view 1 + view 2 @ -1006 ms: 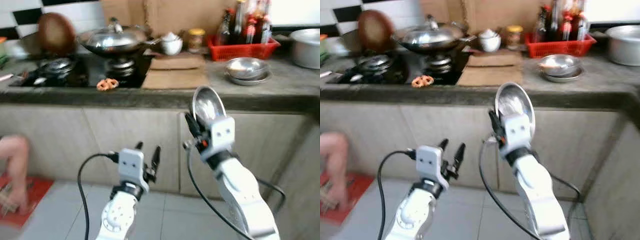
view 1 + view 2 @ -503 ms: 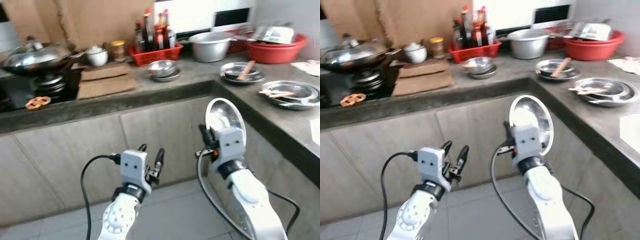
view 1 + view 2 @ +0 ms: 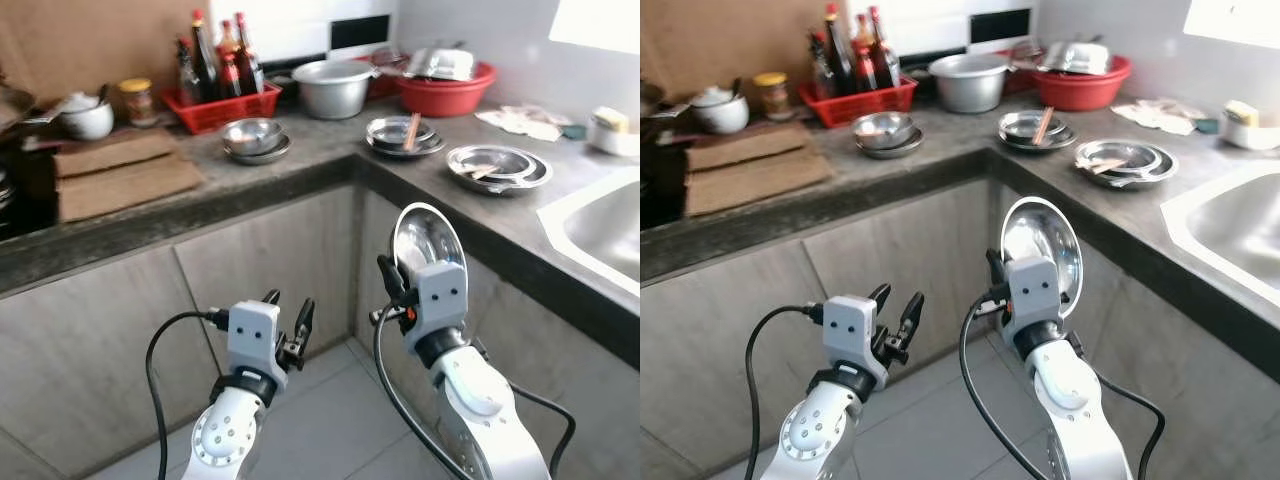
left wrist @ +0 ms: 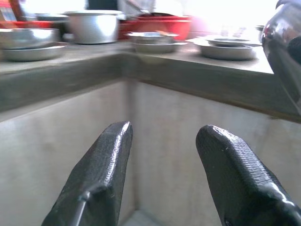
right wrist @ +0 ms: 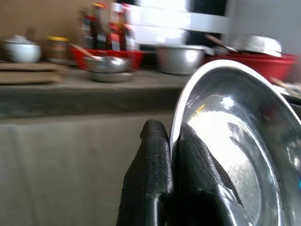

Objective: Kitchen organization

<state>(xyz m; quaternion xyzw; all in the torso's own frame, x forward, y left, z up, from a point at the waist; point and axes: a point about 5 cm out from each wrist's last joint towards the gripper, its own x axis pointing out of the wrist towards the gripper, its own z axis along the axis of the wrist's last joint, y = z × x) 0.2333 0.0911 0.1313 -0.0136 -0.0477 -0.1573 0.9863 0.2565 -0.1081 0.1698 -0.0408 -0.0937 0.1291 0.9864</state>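
In front of the corner of a grey stone counter (image 3: 300,175), we held the right gripper (image 3: 392,283) raised at about the height of the counter edge. Its two black fingers (image 5: 155,174) were pressed together on the rim of a round steel plate (image 3: 428,240), and the plate stood upright on its edge, with the shiny hollow side turned toward us. In the right wrist view the rim passed between the two fingers, so the plate was pinched firmly.

The left gripper (image 3: 287,318) was lower and to the left, before the cabinet doors (image 3: 270,260). Its fingers (image 4: 101,179) stood apart and held nothing.

On the counter, near the back wall, we saw a red basket (image 3: 222,105) with dark bottles, and just in front of it a steel bowl on a plate (image 3: 254,138). To the right of the basket stood a metal pot (image 3: 334,87), and beside it a red basin (image 3: 446,88) with metal dishes inside. Nearer the corner lay a stack of steel plates with chopsticks (image 3: 403,135), and farther right another pile of steel plates (image 3: 497,165). A white sink (image 3: 600,225) was at the far right. On the left part of the counter lay brown cardboard pieces (image 3: 115,172), and behind them a white teapot (image 3: 86,117) and a jar (image 3: 135,100).
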